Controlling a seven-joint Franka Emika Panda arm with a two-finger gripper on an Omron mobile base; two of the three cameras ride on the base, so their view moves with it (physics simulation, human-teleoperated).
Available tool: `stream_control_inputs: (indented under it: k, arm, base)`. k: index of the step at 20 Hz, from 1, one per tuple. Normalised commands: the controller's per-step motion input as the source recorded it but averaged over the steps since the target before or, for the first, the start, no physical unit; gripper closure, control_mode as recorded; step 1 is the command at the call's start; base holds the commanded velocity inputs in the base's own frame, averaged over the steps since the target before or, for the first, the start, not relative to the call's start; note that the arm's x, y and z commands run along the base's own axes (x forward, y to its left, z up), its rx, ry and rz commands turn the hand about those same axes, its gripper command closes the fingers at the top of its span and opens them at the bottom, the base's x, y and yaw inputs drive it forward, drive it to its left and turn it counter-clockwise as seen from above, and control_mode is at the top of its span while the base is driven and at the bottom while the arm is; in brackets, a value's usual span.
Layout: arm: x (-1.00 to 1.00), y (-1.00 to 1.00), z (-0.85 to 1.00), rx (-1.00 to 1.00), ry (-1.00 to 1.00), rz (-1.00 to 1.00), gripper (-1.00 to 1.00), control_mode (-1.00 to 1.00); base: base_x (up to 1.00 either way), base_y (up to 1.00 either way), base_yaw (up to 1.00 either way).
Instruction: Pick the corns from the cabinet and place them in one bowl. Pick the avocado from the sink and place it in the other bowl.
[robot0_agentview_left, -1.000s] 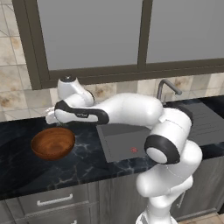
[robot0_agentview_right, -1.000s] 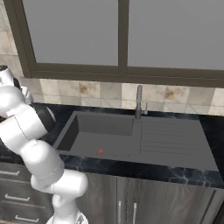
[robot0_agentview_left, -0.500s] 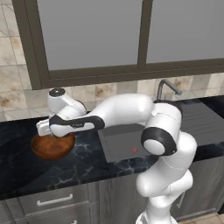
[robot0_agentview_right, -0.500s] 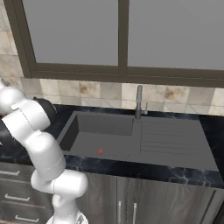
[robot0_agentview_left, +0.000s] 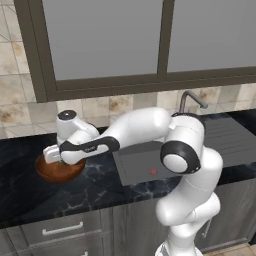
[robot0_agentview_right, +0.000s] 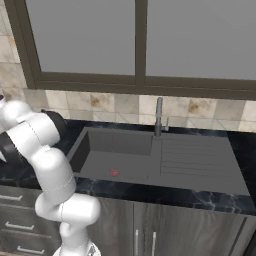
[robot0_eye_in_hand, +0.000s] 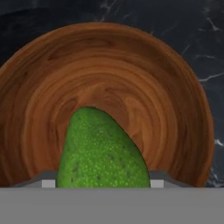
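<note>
- The hand is clamped on the avocado, which sits between its fingers.
- Directly below the hand lies the reddish-brown bowl, resting on the dark marble bench; the avocado hangs over its inside.
- The sink lies well off to the hand's side.

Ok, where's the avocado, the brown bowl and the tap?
avocado (robot0_eye_in_hand: 101, 151), hand view, middle of its green skin.
brown bowl (robot0_eye_in_hand: 175, 109), hand view, its inner wall on the right.
tap (robot0_agentview_right: 159, 116), right base view, its upright stem.
</note>
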Motion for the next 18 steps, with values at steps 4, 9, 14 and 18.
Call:
stream_control_inputs:
  k: [4,9,14,18]
  arm:
    - [0.00,0.00,-0.38,0.02,0.00,0.02,-1.00,-1.00]
    - [0.00,0.04,0.14,-0.01,0.05,0.03,-1.00,-1.00]
    - [0.00,0.03,0.43,-0.08,0.11,0.05,-1.00,-1.00]
    - [0.00,0.00,0.30,-0.06,0.08,0.02,-1.00,-1.00]
  base:
    - [0.00,0.00,0.00]
    - [0.00,0.00,0.00]
    - [0.00,0.00,0.00]
    - [0.00,0.00,0.00]
